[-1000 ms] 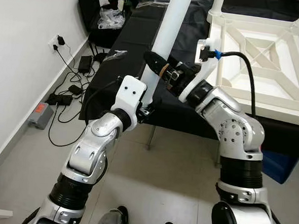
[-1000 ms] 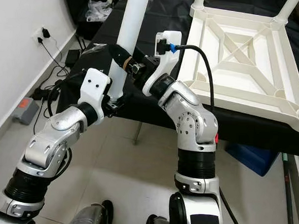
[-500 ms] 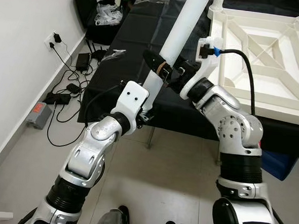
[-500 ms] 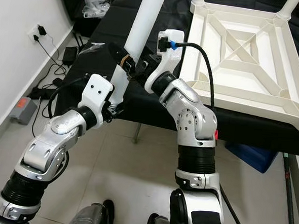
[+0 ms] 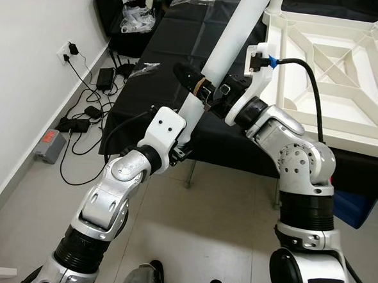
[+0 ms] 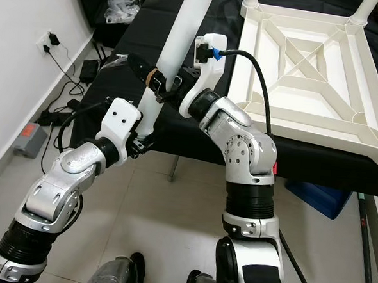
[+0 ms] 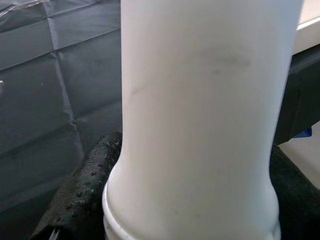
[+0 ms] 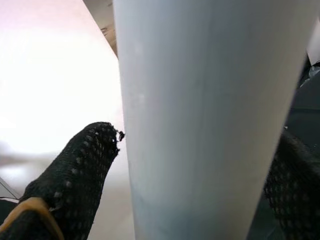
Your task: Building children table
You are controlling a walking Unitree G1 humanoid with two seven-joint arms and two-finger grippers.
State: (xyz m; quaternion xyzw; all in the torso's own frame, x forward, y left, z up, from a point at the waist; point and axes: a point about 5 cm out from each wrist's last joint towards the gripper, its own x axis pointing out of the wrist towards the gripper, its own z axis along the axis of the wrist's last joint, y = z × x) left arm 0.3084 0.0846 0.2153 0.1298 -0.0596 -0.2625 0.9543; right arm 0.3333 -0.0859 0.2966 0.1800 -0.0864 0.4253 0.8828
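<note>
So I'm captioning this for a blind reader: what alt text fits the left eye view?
With the right gripper open around it higher up, the left gripper clamps low on a long white plastic table leg tilted above a black-covered table, beside an upturned white plastic tabletop.

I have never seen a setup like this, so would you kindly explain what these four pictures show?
This is a humanoid robot with two silver arms. Two pictures come from its head camera, looking down; the other two come from cameras on its wrists, close to the jaws. The left arm holds one white table leg, a long tube leaning towards the table. The left gripper clamps it low down; the right gripper is open around it higher up. On the black table lies the white tabletop, upside down, ribs showing. Cables and a power brick lie on the floor by the wall.
</note>
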